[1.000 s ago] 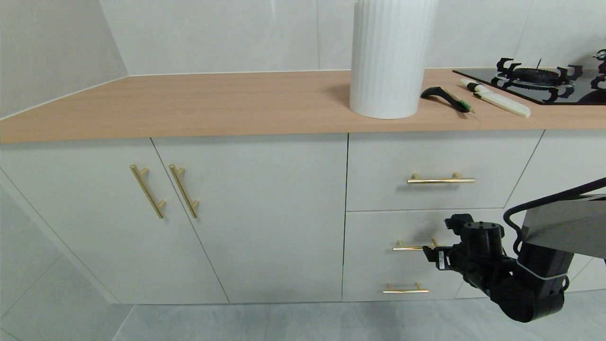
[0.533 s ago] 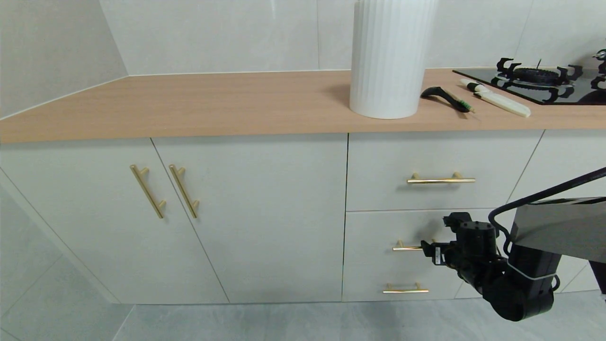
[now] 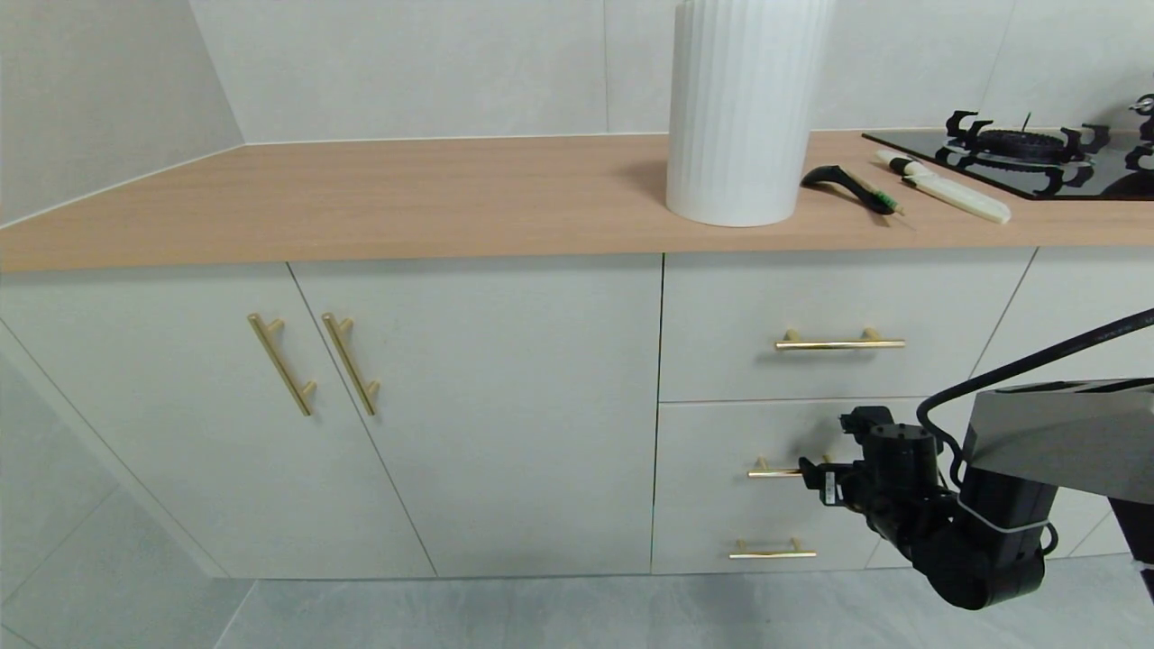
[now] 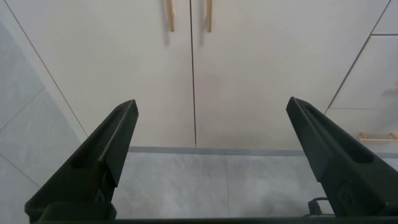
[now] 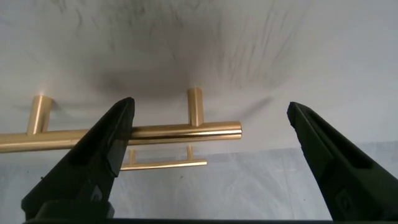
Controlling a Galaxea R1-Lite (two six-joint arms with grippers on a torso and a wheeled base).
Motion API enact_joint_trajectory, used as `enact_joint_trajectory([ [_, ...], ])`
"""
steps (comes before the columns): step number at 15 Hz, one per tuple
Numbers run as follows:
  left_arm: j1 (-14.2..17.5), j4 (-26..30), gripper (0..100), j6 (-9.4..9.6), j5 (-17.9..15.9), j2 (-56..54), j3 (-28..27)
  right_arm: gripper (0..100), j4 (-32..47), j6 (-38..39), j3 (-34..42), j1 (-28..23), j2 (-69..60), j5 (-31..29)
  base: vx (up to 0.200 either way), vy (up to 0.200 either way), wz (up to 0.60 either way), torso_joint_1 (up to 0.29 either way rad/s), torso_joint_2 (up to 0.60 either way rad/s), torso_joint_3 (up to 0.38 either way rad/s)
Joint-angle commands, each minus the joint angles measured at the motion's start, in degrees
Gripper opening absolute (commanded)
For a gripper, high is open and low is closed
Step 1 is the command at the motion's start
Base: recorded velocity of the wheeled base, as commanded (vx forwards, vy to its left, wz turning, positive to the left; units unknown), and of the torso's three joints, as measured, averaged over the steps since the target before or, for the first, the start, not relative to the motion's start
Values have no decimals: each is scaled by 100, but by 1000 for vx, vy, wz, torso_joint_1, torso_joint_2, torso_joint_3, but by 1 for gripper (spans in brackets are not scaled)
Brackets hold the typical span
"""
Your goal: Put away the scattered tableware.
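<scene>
Two pieces of tableware lie loose on the counter [image 3: 406, 194], between the tall white ribbed container [image 3: 741, 108] and the stove [image 3: 1028, 149]: a black-handled utensil [image 3: 847, 187] and, just beside it, a pale utensil [image 3: 947, 187]. Neither is held. The right gripper [image 5: 209, 112] is low, at the middle drawer handle [image 3: 775, 470], with its jaws spread wide and nothing between them pinched. In the right wrist view the gold bar runs in behind one finger and ends partway across the gap, with one mounting post inside the gap and the bottom drawer handle [image 5: 165, 165] beneath. The left gripper [image 4: 211, 109] hangs with its jaws wide apart, empty, facing the cabinet doors [image 4: 249, 74] and the floor. Judgement: the step in hand is opening a drawer to take the utensils. Risks from here are several. The jaws appear to open along the bar's line, not across it, so closing as they stand may catch only the post or the bar's end and slide off. The gripper sits toward the bar's right end, so an off-centre pull could skew the drawer and make it bind. Depth to the bar is hard to read, and closing short would grip air. The top drawer handle [image 3: 838, 342] is untouched.
</scene>
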Motion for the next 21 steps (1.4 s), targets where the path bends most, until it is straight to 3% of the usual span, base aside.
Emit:
enact_joint_trajectory([
  [1,2,-1,100,-2,1,9,0,100,84,-14,61,4,-60,-4,0,0,0,0,0,0],
  [9,2,-1,100,-2,1,0,0,100,620,-40,377,12,-570,66,0,0,0,-1,0,6],
  [13,2,-1,100,-2,1,9,0,100,3459,-14,605,223,-2978,980,0,0,0,0,0,0],
  [17,2,-1,100,-2,1,0,0,100,5885,-40,34,390,-5211,1156,0,0,0,0,0,0],
  [20,2,-1,100,-2,1,0,0,100,7159,-31,-1064,417,-5263,1499,0,0,0,0,0,0],
  [21,2,-1,100,-2,1,9,0,100,7159,-31,-1100,417,-5026,1517,0,0,0,0,0,0],
])
